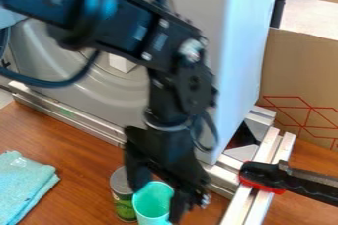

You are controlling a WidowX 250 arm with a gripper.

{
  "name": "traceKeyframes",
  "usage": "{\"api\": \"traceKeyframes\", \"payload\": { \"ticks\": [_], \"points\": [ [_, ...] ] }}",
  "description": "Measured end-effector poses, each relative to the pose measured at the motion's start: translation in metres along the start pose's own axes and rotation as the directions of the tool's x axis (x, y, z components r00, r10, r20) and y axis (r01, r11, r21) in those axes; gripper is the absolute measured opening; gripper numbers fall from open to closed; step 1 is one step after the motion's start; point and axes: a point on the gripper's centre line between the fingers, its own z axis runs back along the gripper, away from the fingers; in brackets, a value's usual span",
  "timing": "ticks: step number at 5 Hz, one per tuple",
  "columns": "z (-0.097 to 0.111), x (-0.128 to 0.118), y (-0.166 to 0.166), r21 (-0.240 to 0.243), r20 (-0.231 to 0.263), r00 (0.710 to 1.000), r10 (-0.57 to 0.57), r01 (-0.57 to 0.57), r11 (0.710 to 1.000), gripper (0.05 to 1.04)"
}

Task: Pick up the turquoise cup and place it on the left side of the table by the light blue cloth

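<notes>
Camera view: jaws apart @ teal cup (151,204), w/ can (123,206) adj.

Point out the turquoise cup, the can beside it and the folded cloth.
Turquoise cup (151,199), camera view, on its inner wall.
Can (123,206), camera view, on its green label.
Folded cloth (23,185), camera view, on its upper face.
</notes>
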Motion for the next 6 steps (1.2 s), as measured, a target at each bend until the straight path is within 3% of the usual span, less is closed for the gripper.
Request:
{"api": "traceKeyframes", "payload": {
  "ticks": [2,3,4,6],
  "points": [
    [-0.023,0.015,-0.012,0.013,0.017,1.000,-0.014,0.014,1.000,1.000],
    [-0.026,0.021,-0.009,0.048,0.010,1.000,-0.007,0.007,0.999,1.000],
    [-0.026,0.020,-0.005,0.073,-0.022,1.000,-0.015,0.016,0.997,1.000],
    [-0.040,0.019,0.004,0.060,-0.077,0.997,-0.004,0.009,0.998,1.000]
  ]
}}
